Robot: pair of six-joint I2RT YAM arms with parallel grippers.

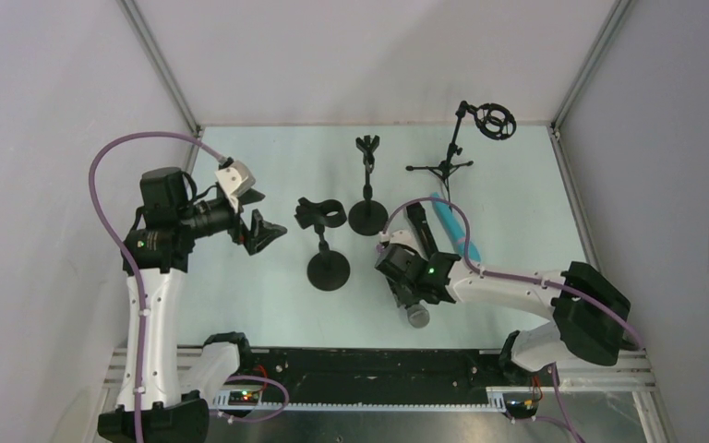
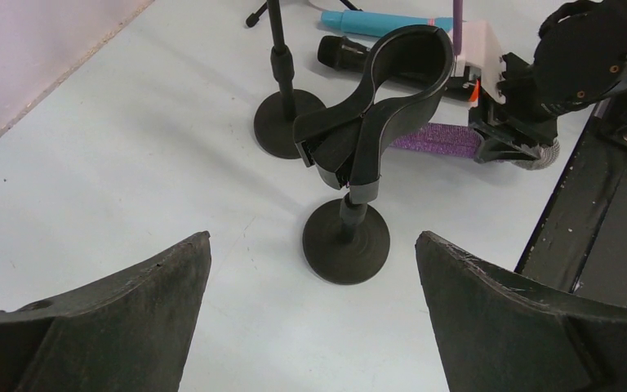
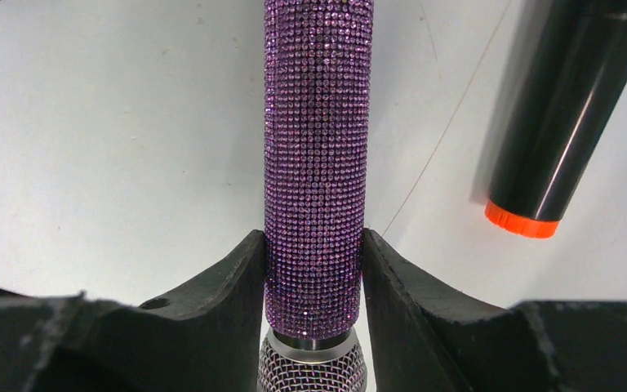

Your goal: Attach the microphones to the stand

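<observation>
Gripping the purple glittery microphone (image 3: 318,147) just above its silver mesh head, the right hand (image 3: 313,245) has both fingers (image 3: 229,286) pressed against the barrel, one on each side, at a narrow opening. The microphone lies flat on the tabletop (image 1: 240,305), mesh head toward the arm bases, barrel pointing away. Just to its right lies the black microphone (image 3: 567,106), orange end nearest the right wrist camera, apart from the purple one. Beyond it the teal microphone (image 1: 457,226) lies flat, close beside the black one; contact between them cannot be judged. Left hand (image 2: 314,245): wide open, holding nothing, raised above the tabletop and facing the near stand (image 2: 367,147). That stand is upright on a round base, its black clip empty. A second round-base stand (image 1: 367,185) is upright behind it, holder empty. A tripod stand (image 1: 445,161) with a ring mount is at the far right of the tabletop. None of the three microphones is on a stand. Tabletop is pale and plain; light grey walls (image 1: 369,55) with metal corner rails enclose it on three sides.
</observation>
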